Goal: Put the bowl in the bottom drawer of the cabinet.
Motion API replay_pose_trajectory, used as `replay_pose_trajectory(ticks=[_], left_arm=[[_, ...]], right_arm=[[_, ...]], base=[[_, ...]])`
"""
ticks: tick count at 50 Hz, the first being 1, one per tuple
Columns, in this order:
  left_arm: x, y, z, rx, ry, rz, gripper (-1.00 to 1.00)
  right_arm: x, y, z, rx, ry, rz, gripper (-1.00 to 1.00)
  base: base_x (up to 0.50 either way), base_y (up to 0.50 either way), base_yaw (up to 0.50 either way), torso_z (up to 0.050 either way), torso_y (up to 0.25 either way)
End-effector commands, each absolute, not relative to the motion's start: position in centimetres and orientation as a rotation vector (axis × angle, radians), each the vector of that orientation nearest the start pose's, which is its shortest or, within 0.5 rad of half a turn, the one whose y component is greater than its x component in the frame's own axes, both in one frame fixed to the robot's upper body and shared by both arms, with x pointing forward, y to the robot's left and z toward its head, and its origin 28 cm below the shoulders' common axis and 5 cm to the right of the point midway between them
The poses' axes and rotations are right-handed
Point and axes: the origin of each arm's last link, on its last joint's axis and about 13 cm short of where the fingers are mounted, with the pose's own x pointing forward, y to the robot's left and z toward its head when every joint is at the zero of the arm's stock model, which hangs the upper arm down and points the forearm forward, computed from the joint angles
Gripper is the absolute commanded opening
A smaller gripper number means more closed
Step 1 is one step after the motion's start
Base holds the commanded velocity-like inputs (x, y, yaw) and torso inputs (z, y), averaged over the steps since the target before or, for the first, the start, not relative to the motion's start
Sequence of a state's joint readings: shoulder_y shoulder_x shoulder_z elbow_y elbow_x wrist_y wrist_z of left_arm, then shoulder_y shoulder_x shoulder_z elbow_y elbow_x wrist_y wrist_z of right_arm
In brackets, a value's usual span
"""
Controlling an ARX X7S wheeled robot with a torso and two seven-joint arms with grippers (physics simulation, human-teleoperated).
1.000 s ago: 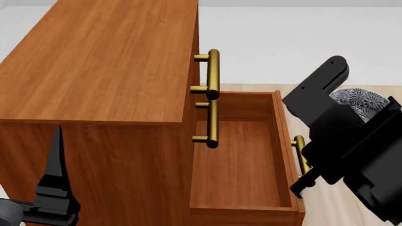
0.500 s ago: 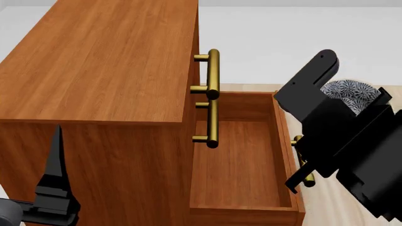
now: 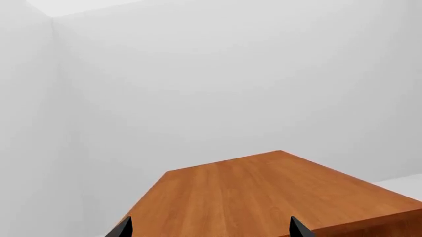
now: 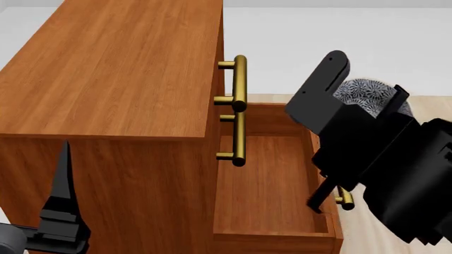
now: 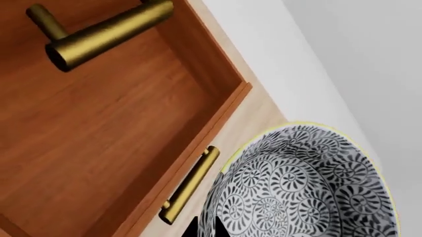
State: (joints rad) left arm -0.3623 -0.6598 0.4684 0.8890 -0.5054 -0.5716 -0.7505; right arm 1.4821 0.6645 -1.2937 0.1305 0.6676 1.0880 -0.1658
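Pale wood floor [image 4: 416, 111], cabinet [image 4: 120, 79] standing on it

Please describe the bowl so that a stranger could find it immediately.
Start at the tall reddish-brown cabinet; its bottom drawer stands pulled out. Just beyond the drawer's front, the right gripper carries the bowl, the only white, blue-grey patterned thing among wood and brass.

The right end effector [image 4: 367, 114] and its arm cover most of the bowl [image 4: 360, 92] and part of the bottom drawer [image 4: 265, 185] front. The left end effector [image 3: 209, 231] shows only its tips at the frame edge.
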Motion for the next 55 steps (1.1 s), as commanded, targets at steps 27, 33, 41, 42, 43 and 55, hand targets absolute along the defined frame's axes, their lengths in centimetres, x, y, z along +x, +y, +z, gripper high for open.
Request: replay_pose_trajectory(ticks=[27,33,41,42,43,55], left_arm=[[18.5,20.3,18.0,0.190,-0.374,-0.041,1.00],[18.5,20.3,18.0,0.191,-0.373,-0.044,1.00],[18.4,20.2,18.1,0.191,-0.374,-0.042,1.00],[18.4,20.3,18.1,0.191,-0.373,-0.041,1.00],[18.4,20.3,18.1,0.190,-0.374,-0.040,1.00],[18.4,20.3,18.0,0.193,-0.372,-0.043,1.00]], right_arm=[[37.4,-16.2,25.3,-0.944,0.519,0.535,-1.00],[38.1,-15.9,24.5,-0.954,0.536,0.571,-1.00],[38.9,-15.7,23.8,-0.943,0.544,0.609,-1.00],[39.0,-15.7,23.7,-0.943,0.548,0.612,-1.00],[39.1,-15.7,23.6,-0.938,0.547,0.622,-1.00],[39.8,-15.6,23.0,-0.933,0.569,0.661,-1.00]], base=[[0.00,0.00,0.00,0.001,0.001],[0.00,0.00,0.00,0.000,0.000],[0.00,0.00,0.00,0.000,0.000],[0.00,0.00,0.00,0.000,0.000],[0.00,0.00,0.00,0.000,0.000],[0.00,0.00,0.00,0.000,0.001]])
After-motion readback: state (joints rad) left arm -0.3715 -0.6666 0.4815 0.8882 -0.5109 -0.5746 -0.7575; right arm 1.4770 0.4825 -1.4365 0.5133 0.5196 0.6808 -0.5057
